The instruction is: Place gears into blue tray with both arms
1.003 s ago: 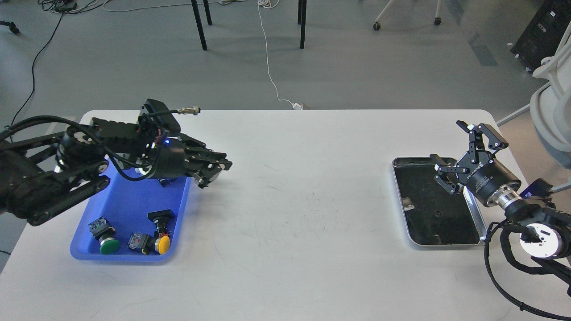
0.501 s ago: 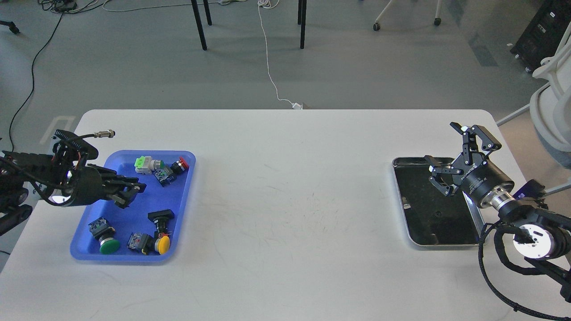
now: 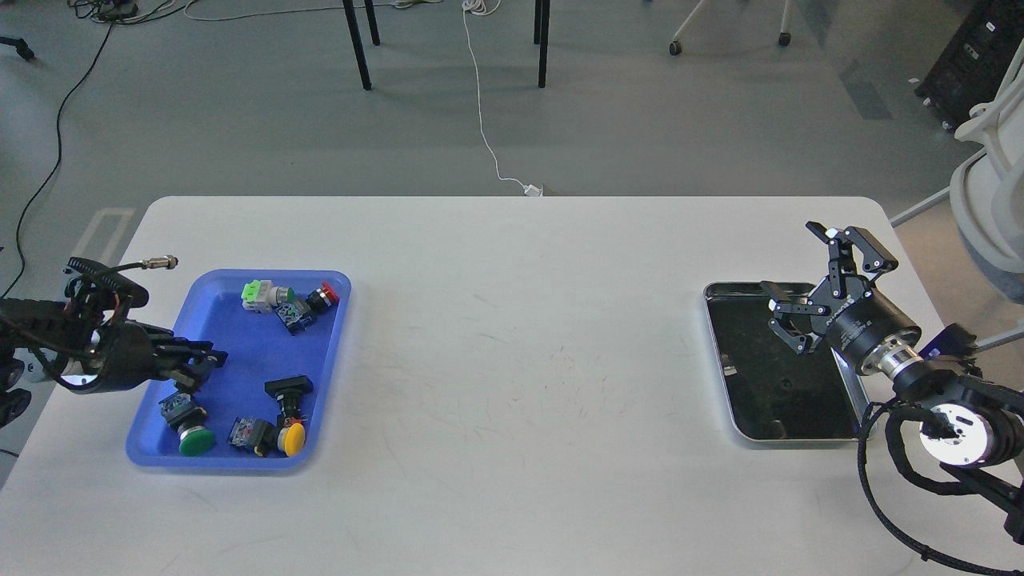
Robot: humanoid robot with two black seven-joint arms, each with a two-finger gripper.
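Observation:
The blue tray [image 3: 214, 316] lies at the table's left and holds several coloured push-button switches. I cannot pick out any gears: none shows in the blue tray, and the metal tray's black inside shows only a faint small ring [image 3: 786, 385]. My left gripper [image 3: 202, 364] reaches in from the left over the blue tray's left half, its dark fingers too close together to tell apart. My right gripper [image 3: 810, 276] hovers over the metal tray's far right corner. It is open, with nothing visible between its spread fingers.
The shiny metal tray [image 3: 854, 392] with a black inside sits at the table's right, with a small shiny piece [image 3: 730, 369] near its left wall. The switches include a green cap [image 3: 196, 441], a yellow cap [image 3: 294, 437] and a red cap [image 3: 328, 291].
My left arm has pulled back left and down, from the blue tray's far right corner to its left side, uncovering the switches at the far end. The right gripper has shifted slightly left.

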